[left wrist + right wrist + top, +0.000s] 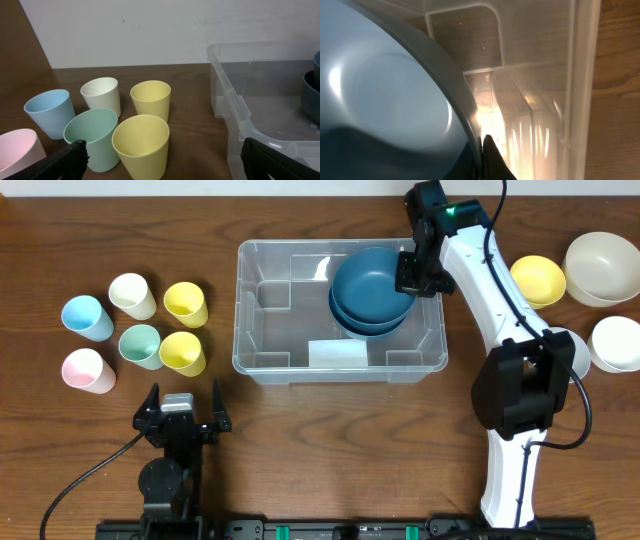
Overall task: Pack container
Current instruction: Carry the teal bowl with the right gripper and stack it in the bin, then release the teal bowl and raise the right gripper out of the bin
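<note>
The clear plastic container [262, 320] stands at the table's middle, with a dark blue bowl [362, 326] inside at its right end. A second blue bowl [370, 278] sits tilted on top of that one, and my right gripper [412, 272] is shut on its right rim. In the right wrist view that bowl [385, 100] fills the left, its rim pinched by my right gripper [482, 155], with the container's ribbed wall [540, 100] behind. My left gripper [185, 395] hangs open and empty near the front left. In its wrist view the left gripper [165, 160] faces the cups, the container's corner [235, 100] to the right.
Several pastel cups stand left of the container: blue [85, 317], cream [132, 295], pink [86, 370], green [140, 346] and two yellow [185, 303] [182, 352]. A yellow bowl [538, 280], a cream bowl [603, 268] and a white bowl [615, 343] sit at the far right.
</note>
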